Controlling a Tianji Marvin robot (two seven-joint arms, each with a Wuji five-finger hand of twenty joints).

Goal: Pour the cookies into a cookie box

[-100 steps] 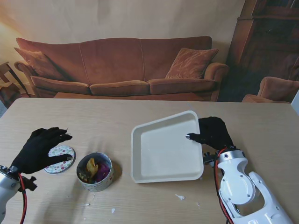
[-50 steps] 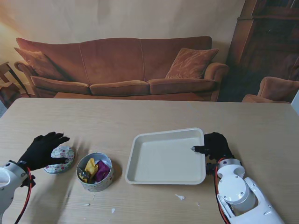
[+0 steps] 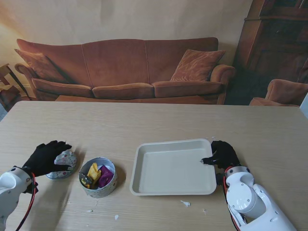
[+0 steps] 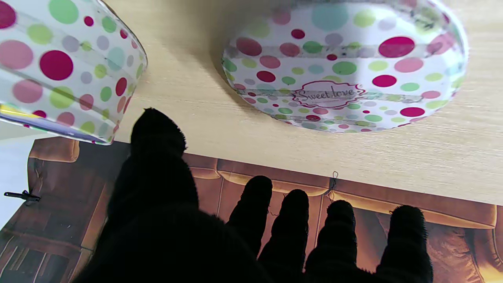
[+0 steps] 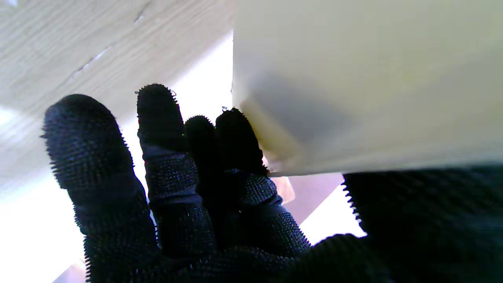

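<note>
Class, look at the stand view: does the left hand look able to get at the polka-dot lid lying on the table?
Probably yes. The left hand is right at the lid, fingers spread and holding nothing, and nothing lies between them; the cookie box stands to the right, apart from the lid.

tin (image 3: 97, 177) sits left of the tray (image 3: 173, 186), near it; lid (image 3: 64, 163) lies just left of the tin; sofa (image 3: 122, 70) stands beyond the table (image 3: 144, 120).

The only readable text is "Sweet love", written in dark red script inside a scalloped label on the polka-dot lid (image 4: 346, 65) at the table's left. A smaller line beneath it is too small to read.
</note>
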